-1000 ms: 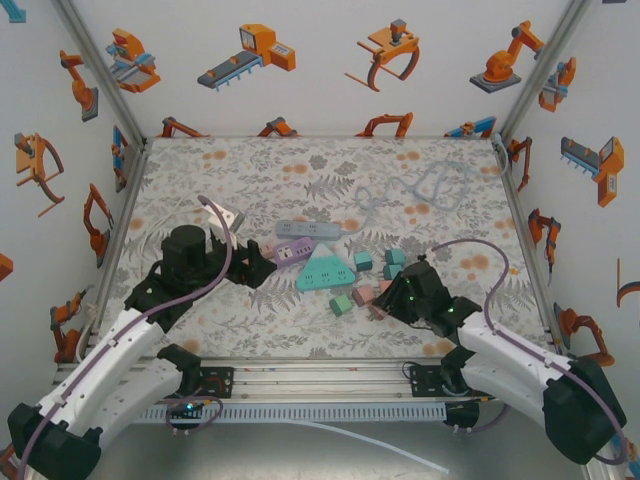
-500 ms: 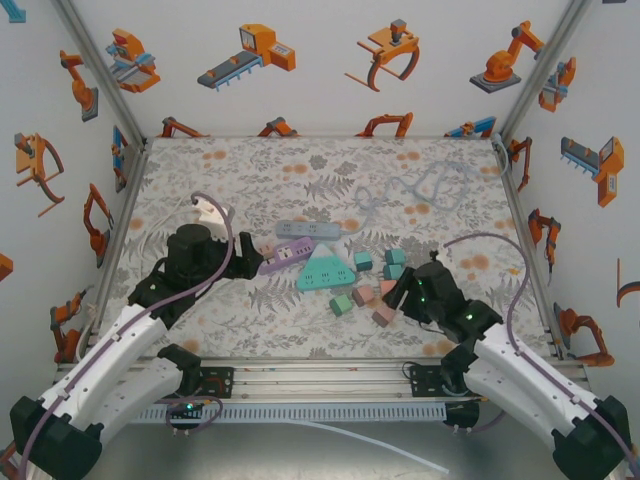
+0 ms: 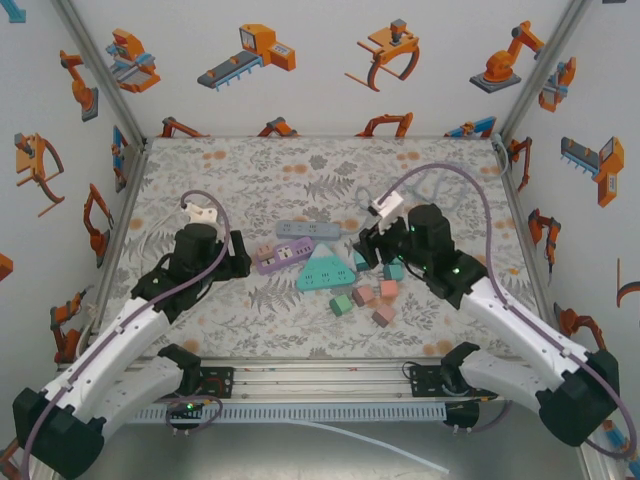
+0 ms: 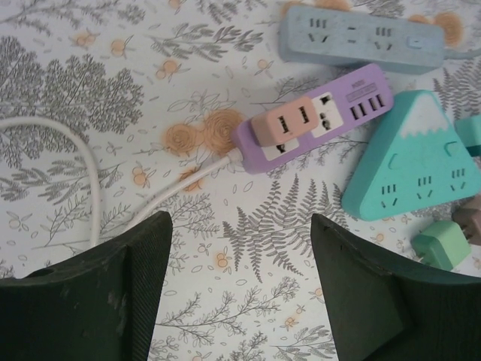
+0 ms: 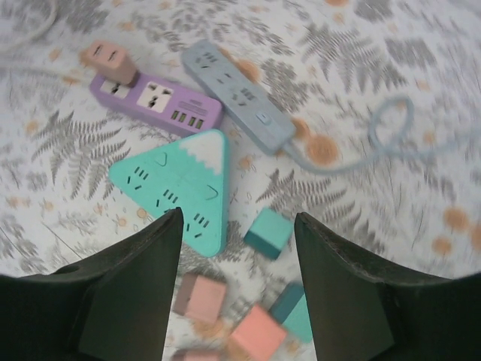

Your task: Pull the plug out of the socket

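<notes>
The left gripper (image 3: 240, 262) (image 4: 239, 226) has its jaws apart with nothing between them. It sits near the purple strip's (image 3: 290, 254) (image 4: 353, 101) 8 o'clock end, not touching it. The right gripper (image 3: 368, 250) (image 5: 238, 222) is also spread and empty, just at 3 o'clock of the teal triangle socket (image 3: 325, 268) (image 5: 176, 184) (image 4: 409, 162).

The purple strip holds one thing — the peach plug (image 3: 263, 252) (image 4: 284, 122) (image 5: 109, 60). The plug is seated in the top face at the cord end, with its own slotted face up. In the top view the strip's long axis runs from about 8 o'clock to 2 o'clock, and the plug's longer side lies along it. A white cord (image 4: 173, 188) leaves that end toward the left gripper.

There are three socket units on the table:
- The purple strip.
- A grey-blue strip (image 3: 308, 231) (image 4: 357, 37) (image 5: 237, 94) just at its 12 o'clock, at a slant to it, whose pale cord (image 3: 430, 185) loops off toward 2 o'clock.
- The teal triangle at the purple strip's 4 o'clock.

Neither the grey-blue strip nor the triangle has anything plugged in.

Loose blocks (image 3: 388, 290) lie at 4 o'clock of the triangle. I count about seven — teal, green and pink — and some are partly hidden by the right gripper. The right wrist view is blurred.
</notes>
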Robot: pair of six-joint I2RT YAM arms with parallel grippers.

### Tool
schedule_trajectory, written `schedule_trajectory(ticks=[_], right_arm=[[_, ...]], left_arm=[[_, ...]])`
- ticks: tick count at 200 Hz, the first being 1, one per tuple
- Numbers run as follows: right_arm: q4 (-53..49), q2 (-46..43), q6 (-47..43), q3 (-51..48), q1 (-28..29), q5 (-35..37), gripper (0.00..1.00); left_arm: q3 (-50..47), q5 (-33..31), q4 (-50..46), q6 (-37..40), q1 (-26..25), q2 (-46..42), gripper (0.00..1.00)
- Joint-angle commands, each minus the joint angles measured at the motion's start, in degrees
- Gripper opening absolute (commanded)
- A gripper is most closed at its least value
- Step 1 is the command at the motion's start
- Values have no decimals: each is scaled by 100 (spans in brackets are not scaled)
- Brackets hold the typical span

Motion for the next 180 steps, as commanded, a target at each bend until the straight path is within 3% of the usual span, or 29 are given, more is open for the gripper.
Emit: schedule_trajectory(ticks=[1,34,77,132,180], right_arm=[[590,561,-2127,402,119,-1511,57],[138,1843,-3631,1290,328,-2812,58],[-1844,3664,-5167,3226,960,-2674,61],[-2196,5419,-5281,4755,1122,-3008,63],[-1709,6506,-4761,5356,1132,-3304,60]], left_arm=[[213,-114,-323,-458,89,209,69],[71,291,-170,-831,364,444,70],[-119,878,-35,-967,1031,618,70],[-185,1147,185,-1096,1289,787,70],[-444,1335,668,-1295,1300,957,70]])
